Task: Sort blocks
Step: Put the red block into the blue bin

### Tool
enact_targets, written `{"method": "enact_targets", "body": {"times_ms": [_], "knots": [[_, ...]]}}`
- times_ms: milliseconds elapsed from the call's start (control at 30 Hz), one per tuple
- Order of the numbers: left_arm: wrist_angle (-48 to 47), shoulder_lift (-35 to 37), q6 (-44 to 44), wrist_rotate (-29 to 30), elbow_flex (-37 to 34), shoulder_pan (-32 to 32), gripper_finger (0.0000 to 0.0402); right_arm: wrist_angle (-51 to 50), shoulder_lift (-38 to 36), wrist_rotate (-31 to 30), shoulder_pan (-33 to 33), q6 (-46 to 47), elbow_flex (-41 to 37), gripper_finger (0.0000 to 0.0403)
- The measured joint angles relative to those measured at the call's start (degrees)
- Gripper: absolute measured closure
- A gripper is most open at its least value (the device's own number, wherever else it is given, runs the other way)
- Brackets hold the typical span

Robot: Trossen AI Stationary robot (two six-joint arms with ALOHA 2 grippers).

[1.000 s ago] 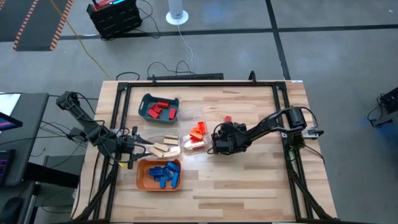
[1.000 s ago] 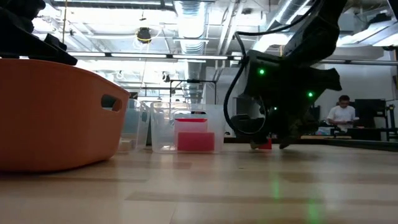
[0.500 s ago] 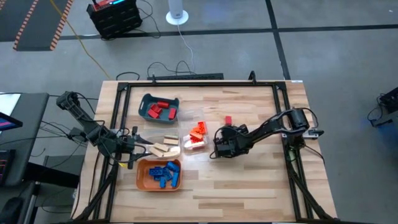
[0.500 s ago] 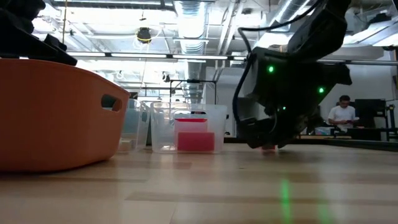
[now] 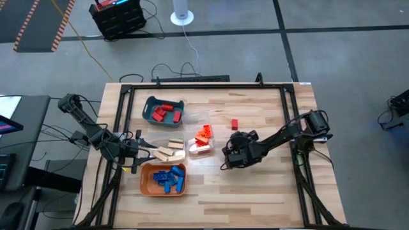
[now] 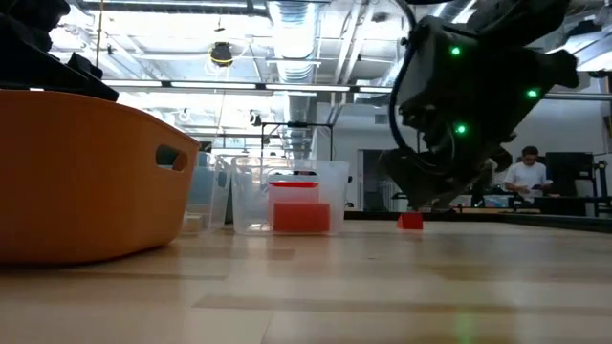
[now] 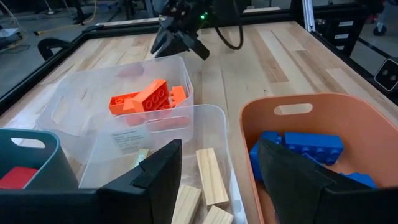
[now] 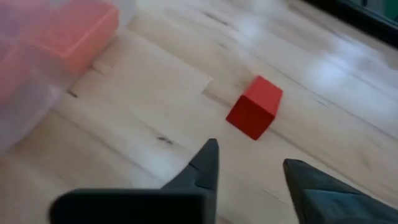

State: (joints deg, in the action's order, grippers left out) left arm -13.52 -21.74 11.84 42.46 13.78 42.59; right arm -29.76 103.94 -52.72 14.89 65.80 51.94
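Right wrist view | right claw (image 8: 249,171) empty | red block (image 8: 254,107) on table (image 8: 155,112)

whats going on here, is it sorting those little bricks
Yes, most blocks are already sorted: red ones in the teal tray, blue ones in the orange tray, tan wooden ones and orange ones in clear trays. One red block lies loose on the table. The right gripper is near the table's middle, apart from that block, its fingers parted with nothing between them. The left gripper waits open by the tan blocks' tray.
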Motion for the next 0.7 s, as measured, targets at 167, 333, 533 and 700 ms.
{"method": "enact_targets", "body": {"times_ms": [167,333,533,700], "knots": [[-0.02,0.00,0.07,-0.01,0.00,0.00,0.0198,0.78,0.30,-5.98,1.15,8.50,-2.18,0.0283],[-0.01,0.00,0.11,-0.02,0.00,0.00,0.0198,11.19,0.32,-8.72,0.22,6.10,-5.61,0.0182],[0.02,0.00,0.20,-0.02,0.00,-0.02,0.0198,17.14,0.37,-10.79,-5.21,-1.16,-6.20,0.0090],[0.03,0.00,0.09,-0.02,0.00,-0.02,0.0198,23.55,0.37,-10.35,-10.19,-3.74,-8.20,0.0071]]}}
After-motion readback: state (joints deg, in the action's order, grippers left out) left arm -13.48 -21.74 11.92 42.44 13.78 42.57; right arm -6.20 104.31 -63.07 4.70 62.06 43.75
